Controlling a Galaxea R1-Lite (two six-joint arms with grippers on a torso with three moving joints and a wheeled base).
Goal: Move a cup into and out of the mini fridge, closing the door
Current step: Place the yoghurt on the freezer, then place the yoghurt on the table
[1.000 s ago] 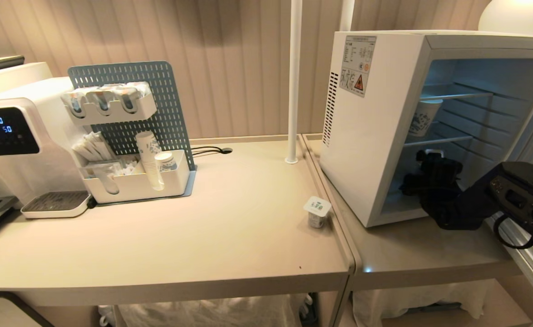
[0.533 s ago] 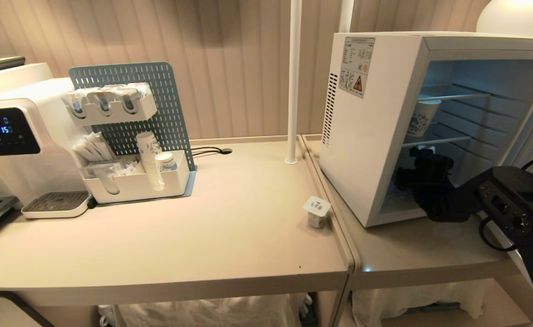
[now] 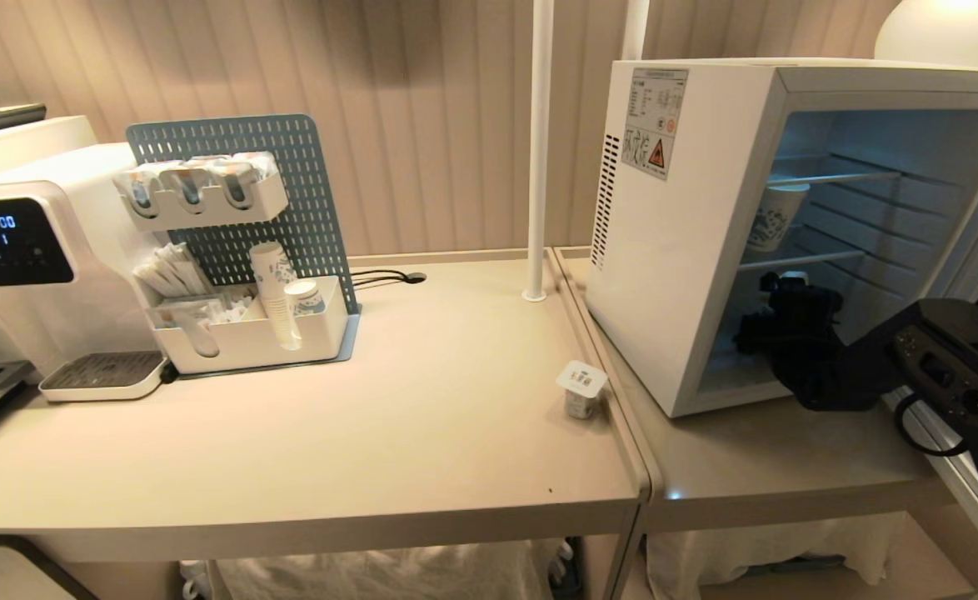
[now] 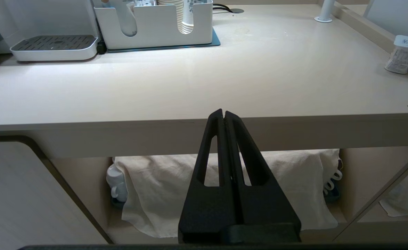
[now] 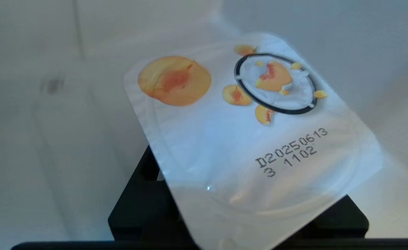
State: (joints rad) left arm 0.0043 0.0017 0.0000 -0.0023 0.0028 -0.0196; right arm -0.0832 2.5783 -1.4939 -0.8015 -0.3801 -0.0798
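Inside mini fridge, bottom level: right gripper jaws around peach-lidded cup; grip uncertain.

A white water dispenser with a black display stands at the far left of the beige tabletop, its grey drip tray in front. Just beside it sits a white organiser backed by a blue-grey pegboard. A white shelf on the pegboard carries three pods. The organiser holds a stack of paper cups, a smaller patterned cup and sachets. A black cable runs into a grommet hole behind. A white pole rises from the tabletop near the seam with the next tabletop. Pale cloth lies bundled under the tabletop.
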